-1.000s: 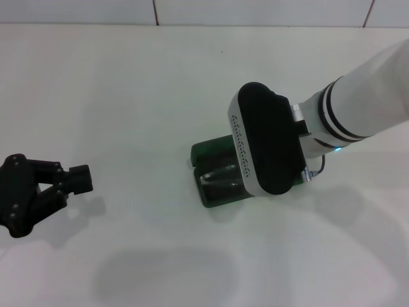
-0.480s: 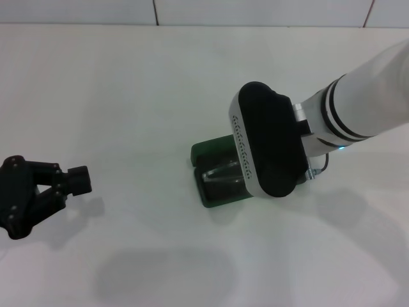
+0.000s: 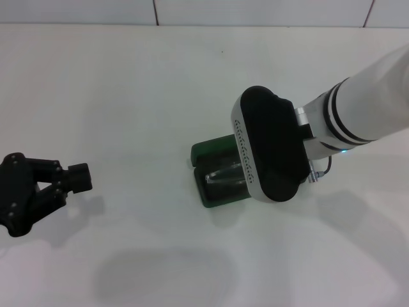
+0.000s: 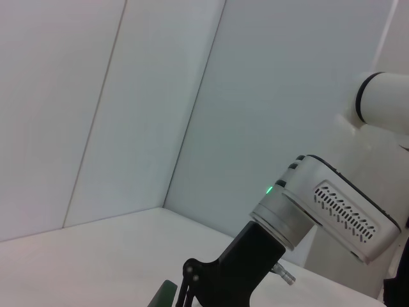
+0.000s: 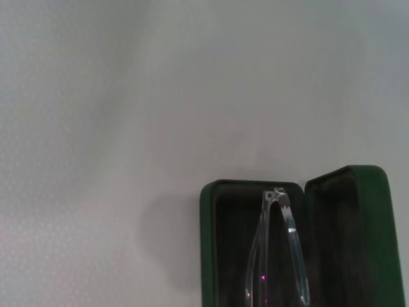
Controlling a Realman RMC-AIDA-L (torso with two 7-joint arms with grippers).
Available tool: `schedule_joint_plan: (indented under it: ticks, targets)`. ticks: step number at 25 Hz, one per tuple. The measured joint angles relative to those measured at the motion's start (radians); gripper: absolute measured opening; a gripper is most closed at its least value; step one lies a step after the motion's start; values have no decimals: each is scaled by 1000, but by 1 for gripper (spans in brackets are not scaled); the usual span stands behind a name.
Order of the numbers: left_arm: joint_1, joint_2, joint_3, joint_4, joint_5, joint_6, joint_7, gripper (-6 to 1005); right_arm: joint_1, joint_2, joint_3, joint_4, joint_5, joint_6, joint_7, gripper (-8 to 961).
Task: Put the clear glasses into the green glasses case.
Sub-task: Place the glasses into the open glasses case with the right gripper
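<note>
One right arm (image 3: 275, 153) overhangs the green glasses case (image 3: 214, 173), hiding half.

Right arm's wrist housing (image 3: 268, 144) has drifted slightly toward the robot's right and a bit lower in the head view since 1.0 s ago, uncovering a little more of the green glasses case (image 3: 220, 176) interior, where the clear glasses (image 3: 223, 176) show. Left gripper (image 3: 54, 182) shifted very slightly; jaws look unchanged, almost together.
</note>
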Motion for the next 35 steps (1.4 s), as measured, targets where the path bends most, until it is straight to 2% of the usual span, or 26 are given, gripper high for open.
schedule_joint_plan:
  ticks: [35]
  targets:
    - [3,0,-3,0,-4,0,-2,92,-6,0,-4,2,-25,16,3,111]
